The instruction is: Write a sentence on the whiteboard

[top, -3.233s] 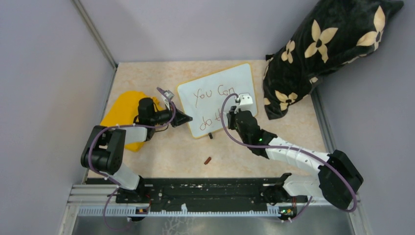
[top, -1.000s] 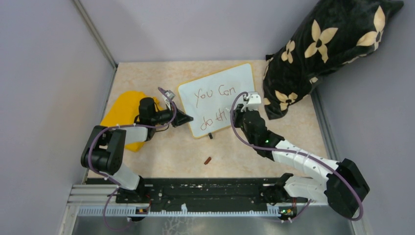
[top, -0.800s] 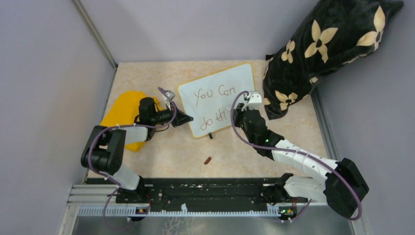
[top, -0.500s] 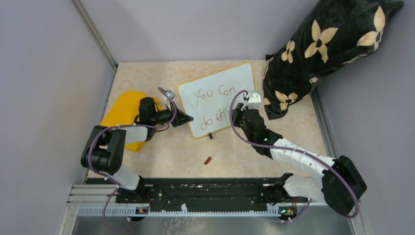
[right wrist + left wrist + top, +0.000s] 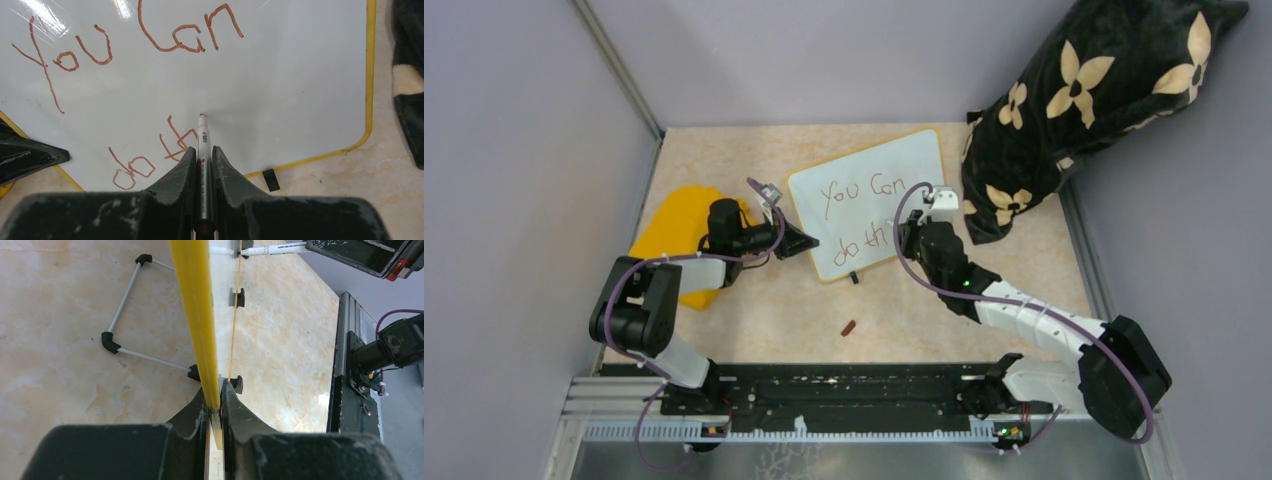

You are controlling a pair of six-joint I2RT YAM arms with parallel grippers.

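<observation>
**Whiteboard update: two lines, second one partway**

Left fingers (image 5: 214,409) are clamped on the yellow rim of the whiteboard (image 5: 904,165), which sits mid-way across the surface (image 5: 764,310). The sentence (image 5: 187,46) reads "You Can", then "do th". Right fingers (image 5: 203,152) are pinching a marker (image 5: 202,129), tip on the board just past the "h".

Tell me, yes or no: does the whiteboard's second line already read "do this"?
No: the sentence on the whiteboard stops at "do th", where the marker tip is.
</observation>
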